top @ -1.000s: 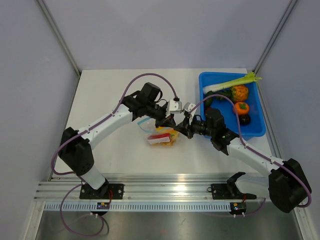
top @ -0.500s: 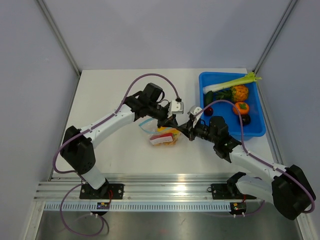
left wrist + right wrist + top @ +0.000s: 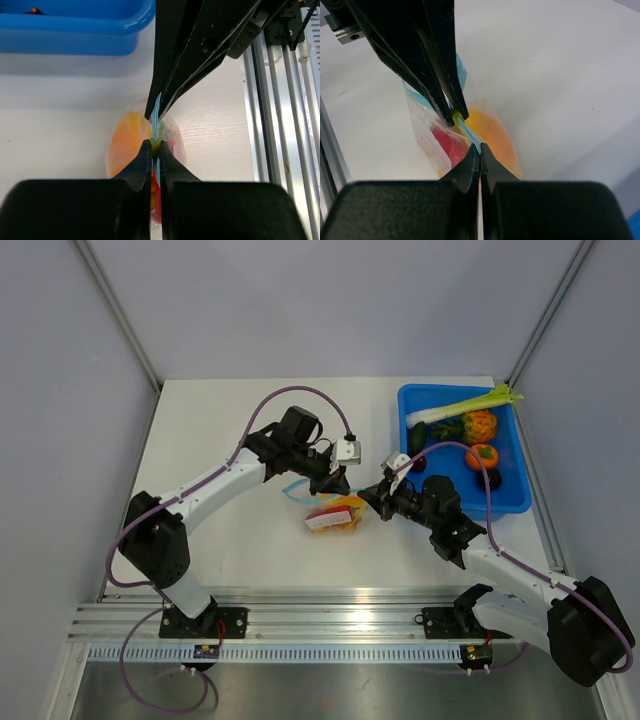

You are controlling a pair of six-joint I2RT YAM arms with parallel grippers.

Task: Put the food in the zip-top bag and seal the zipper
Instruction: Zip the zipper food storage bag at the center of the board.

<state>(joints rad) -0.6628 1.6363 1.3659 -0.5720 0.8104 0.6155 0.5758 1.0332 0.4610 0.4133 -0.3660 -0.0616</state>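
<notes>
The zip-top bag (image 3: pixel 335 515) hangs just above the table centre, held up by both grippers. The food shows through it: a red piece (image 3: pixel 447 142) and an orange lump (image 3: pixel 492 131). My left gripper (image 3: pixel 338 487) (image 3: pixel 155 148) is shut on the blue zipper (image 3: pixel 156 107) at the bag's top edge. A short way along the same strip, my right gripper (image 3: pixel 368 498) (image 3: pixel 479 149) is shut on the zipper (image 3: pixel 468 132) too, tip to tip with the left one. The part of the strip inside each pair of jaws is hidden.
A blue tray (image 3: pixel 505 502) at the back right holds a leek (image 3: pixel 460 408), a round orange fruit (image 3: pixel 483 455) and other toy produce. The aluminium rail (image 3: pixel 330 620) runs along the near edge.
The right arm's wrist has dropped a little toward the near edge and the bag has shifted slightly right. Both grippers have stayed shut on the zipper.
</notes>
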